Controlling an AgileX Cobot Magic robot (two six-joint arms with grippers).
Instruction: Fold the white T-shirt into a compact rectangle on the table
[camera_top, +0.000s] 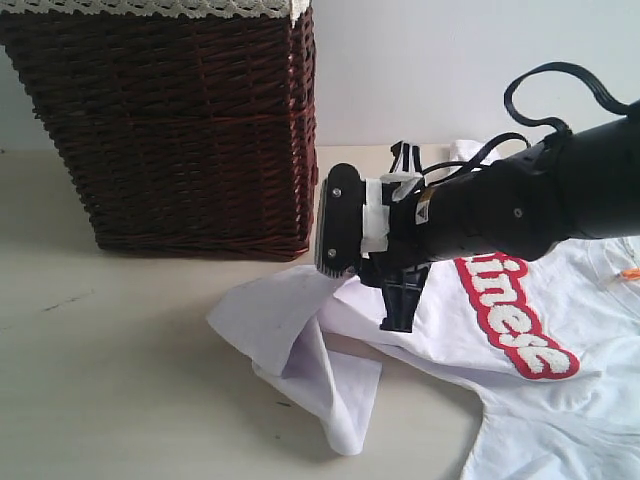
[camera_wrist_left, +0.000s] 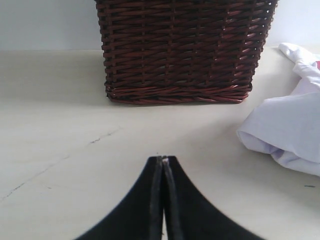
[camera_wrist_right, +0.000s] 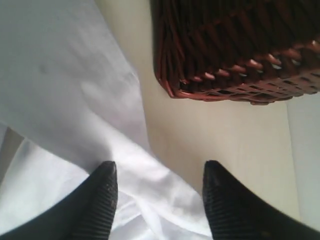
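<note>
The white T-shirt (camera_top: 480, 330) lies crumpled on the table (camera_top: 100, 350), red-outlined lettering (camera_top: 520, 320) facing up. A folded flap reaches left toward the basket. My right gripper (camera_top: 396, 322) points down over that flap. In the right wrist view the right gripper (camera_wrist_right: 160, 167) is open, its ribbed fingertips (camera_wrist_right: 107, 175) wide apart above the shirt's cloth (camera_wrist_right: 75, 100), with nothing pinched. My left gripper (camera_wrist_left: 163, 159) is shut and empty, low over bare table (camera_wrist_left: 75, 125). The T-shirt's edge (camera_wrist_left: 290, 125) lies off to its side. The left arm is out of the exterior view.
A dark wicker basket (camera_top: 180, 130) with a lace-trimmed liner (camera_top: 160, 8) stands at the back left, close to the shirt's flap. It also fills the far side of the left wrist view as the basket (camera_wrist_left: 180, 50). A small orange tag (camera_top: 630, 272) shows at the right edge.
</note>
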